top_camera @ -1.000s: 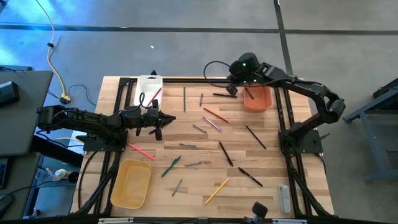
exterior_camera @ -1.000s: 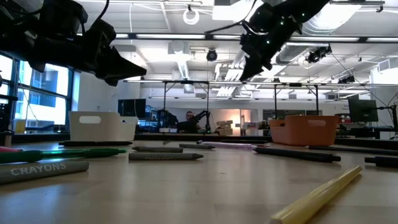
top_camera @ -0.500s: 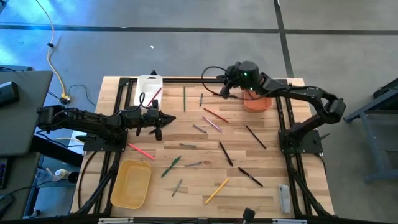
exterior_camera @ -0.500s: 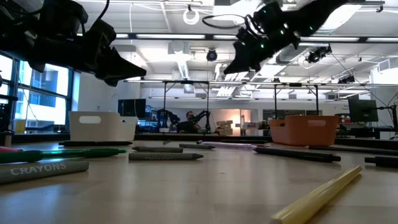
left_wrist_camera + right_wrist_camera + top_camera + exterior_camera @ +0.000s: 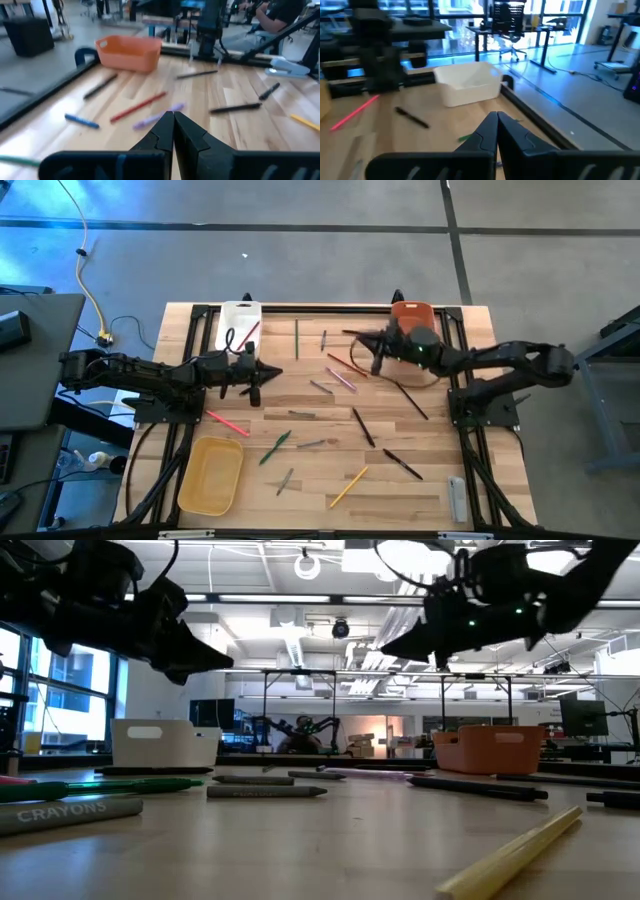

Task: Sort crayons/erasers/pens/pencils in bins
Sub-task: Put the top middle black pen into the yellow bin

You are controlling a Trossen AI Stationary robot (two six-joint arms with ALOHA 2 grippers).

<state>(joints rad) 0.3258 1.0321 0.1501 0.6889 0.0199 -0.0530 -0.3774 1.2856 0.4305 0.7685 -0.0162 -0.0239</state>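
Note:
Several thin sticks lie flat and scattered on the wooden table: a red one point(image 5: 228, 422), a green one point(image 5: 275, 447), a yellow one point(image 5: 348, 487), black ones point(image 5: 362, 426), a pink one point(image 5: 342, 378). The white bin point(image 5: 240, 323) stands far left with a red stick in it. The orange bin point(image 5: 411, 315) is far right, partly under my right arm, and the yellow bin point(image 5: 211, 474) is near left. My left gripper point(image 5: 278, 371) is shut and hangs level above the table's left middle. My right gripper point(image 5: 352, 338) is shut and level, just left of the orange bin, clear of the table point(image 5: 385, 650).
A grey flat bar point(image 5: 457, 498) lies at the near right corner. Black frame rails point(image 5: 452, 360) run along the table's sides and far edge. A grey stick marked CRAYONS point(image 5: 70, 812) lies close to the low camera. A person point(image 5: 272, 12) sits beyond the table.
My right gripper has swung away from above the orange bin, kept about the same height and gone toward the table's near edge. It has tipped from pointing slantwise down to level and stays shut. The arm has folded back toward the right edge. My left gripper has kept still.

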